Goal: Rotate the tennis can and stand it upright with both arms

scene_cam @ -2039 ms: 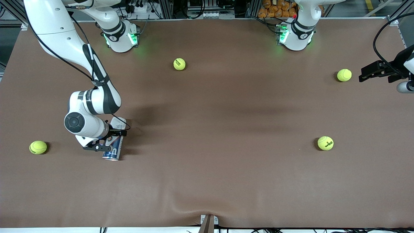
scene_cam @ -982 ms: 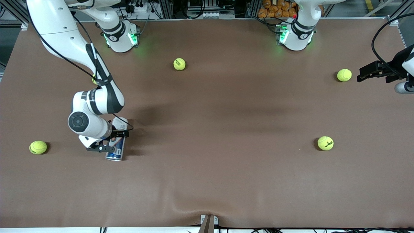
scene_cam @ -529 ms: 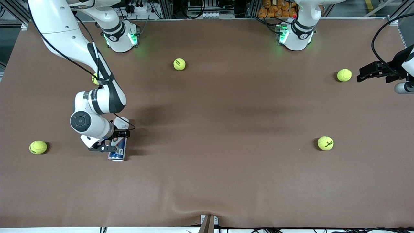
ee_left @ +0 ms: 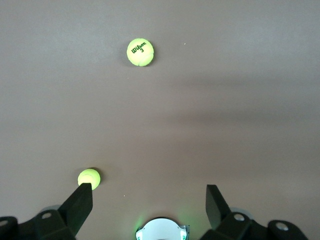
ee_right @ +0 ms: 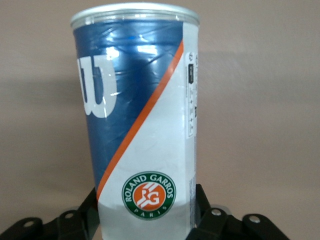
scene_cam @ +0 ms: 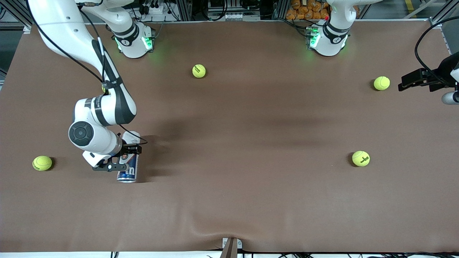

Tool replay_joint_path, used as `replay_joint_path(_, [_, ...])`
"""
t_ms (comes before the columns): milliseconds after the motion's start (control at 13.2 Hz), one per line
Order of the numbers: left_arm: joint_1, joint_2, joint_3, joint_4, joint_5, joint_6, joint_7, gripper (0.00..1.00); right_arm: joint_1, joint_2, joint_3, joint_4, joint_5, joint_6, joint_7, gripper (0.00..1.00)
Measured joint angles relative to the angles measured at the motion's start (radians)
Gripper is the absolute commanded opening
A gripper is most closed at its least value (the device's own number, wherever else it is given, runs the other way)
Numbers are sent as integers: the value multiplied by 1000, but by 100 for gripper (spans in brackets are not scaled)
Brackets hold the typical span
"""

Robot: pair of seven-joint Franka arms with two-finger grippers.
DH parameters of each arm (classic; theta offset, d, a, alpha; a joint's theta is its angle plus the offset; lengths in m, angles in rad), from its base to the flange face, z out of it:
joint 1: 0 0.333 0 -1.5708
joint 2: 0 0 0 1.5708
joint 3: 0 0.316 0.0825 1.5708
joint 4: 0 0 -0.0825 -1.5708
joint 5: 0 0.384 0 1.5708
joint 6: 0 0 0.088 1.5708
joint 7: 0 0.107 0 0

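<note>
The right gripper pinches the tennis can across its middle, fingers pressed on both sides. The can hangs over the brown table toward the right arm's end, its silvery rim pointing at the front camera. Only the right wrist view shows the orange stripe and round Roland Garros badge. The left gripper waits over the table's edge at the left arm's end, fingers spread wide around nothing. The table's middle is open. Four tennis balls are in plain sight: one beside the can, one near the bases, two toward the left arm's end.
</note>
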Motion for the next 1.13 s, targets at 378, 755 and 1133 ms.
replay_joint_path(378, [0,0,0,0,-1,0,0,100,142,-4,3,107,-21,-34,-29,68])
replay_joint_path(755, [0,0,-2,-1,-1,0,0,100,294,-2,5,121,-91,-33,-33,68])
replay_joint_path(1133, [0,0,-4,-2,-2,0,0,100,481,26,8,127,-203,-13,-132,68])
